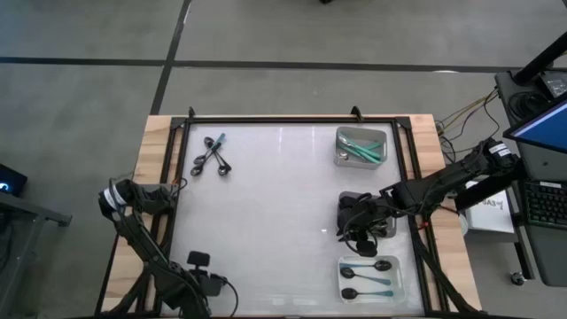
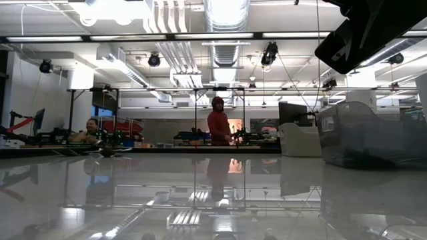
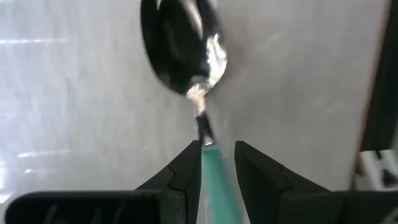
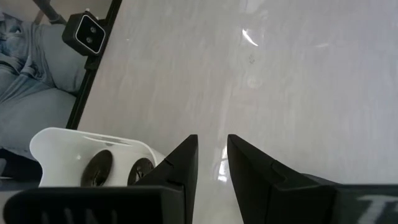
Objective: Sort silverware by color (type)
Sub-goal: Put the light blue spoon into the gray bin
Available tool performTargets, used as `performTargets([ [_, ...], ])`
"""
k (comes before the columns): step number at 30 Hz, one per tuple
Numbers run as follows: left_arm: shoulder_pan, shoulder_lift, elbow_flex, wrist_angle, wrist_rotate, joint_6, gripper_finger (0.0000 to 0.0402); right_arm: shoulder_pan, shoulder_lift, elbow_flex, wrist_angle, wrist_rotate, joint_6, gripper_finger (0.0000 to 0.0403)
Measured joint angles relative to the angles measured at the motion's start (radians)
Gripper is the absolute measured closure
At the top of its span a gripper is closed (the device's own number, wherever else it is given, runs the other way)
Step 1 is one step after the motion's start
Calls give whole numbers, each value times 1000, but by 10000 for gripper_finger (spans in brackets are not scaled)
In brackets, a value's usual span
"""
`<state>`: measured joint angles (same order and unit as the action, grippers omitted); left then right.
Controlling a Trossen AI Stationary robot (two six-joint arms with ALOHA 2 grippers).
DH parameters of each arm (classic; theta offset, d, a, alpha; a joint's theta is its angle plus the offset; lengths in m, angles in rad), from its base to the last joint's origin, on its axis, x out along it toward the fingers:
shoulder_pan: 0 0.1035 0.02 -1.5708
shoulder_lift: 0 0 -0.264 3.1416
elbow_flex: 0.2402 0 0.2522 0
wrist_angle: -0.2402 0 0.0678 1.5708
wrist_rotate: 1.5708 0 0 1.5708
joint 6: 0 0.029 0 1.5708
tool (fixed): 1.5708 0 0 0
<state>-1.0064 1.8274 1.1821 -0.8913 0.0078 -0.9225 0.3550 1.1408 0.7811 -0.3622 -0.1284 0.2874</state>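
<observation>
A: Where is the left tool (image 3: 217,163) and what is it over?
B: It sits at the near left corner of the surface (image 1: 275,213). Its wrist view shows it part open over a spoon's teal handle, with the shiny dark bowl sticking out well ahead of the fingertips (image 3: 189,163).

A: And the right tool (image 4: 212,155)?
B: It hangs on the right side of the surface, between the far tray (image 1: 383,158) and the near tray (image 1: 344,264). Its fingers (image 4: 183,158) stand a narrow gap apart with nothing between them; only bare surface shows through.

A: How are the other spoons spread out?
B: A loose cluster (image 1: 213,157) lies at the far left, well apart from both tools: I count about four, mostly black, one with a teal end. The far tray holds a pile of teal-handled spoons (image 1: 361,150); they overlap too much to count. The near tray holds three dark-bowled spoons (image 1: 365,278) lying side by side.

A: Any more trays?
B: A third one lies under the right arm, mostly hidden.
</observation>
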Motion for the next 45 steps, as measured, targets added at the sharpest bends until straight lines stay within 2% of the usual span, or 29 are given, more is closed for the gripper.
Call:
performTargets([
  [16, 5, 57, -15, 1, -6, -7, 322, 0, 0, -1, -1, 0, -2, 326],
  [22, 49, 60, -4, 1, 9, 8, 324, 0, 0, -1, 0, 0, -1, 326],
  [25, 78, 64, 17, -15, 16, 47, 338, 0, 0, -1, 1, 0, 0, 326],
  [31, 167, 66, 38, -50, -47, -50, 395, 0, 0, -2, 1, 0, 0, 326],
  [34, 210, 65, 37, -52, -58, -63, 398, 0, 0, -2, 1, 0, 0, 326],
  [39, 279, 65, 39, -84, -185, -41, 401, 0, 0, -2, 1, 0, 0, 326],
  [45, 381, 52, 63, -121, -310, 100, 401, 0, 0, -2, 1, 0, 0, 326],
])
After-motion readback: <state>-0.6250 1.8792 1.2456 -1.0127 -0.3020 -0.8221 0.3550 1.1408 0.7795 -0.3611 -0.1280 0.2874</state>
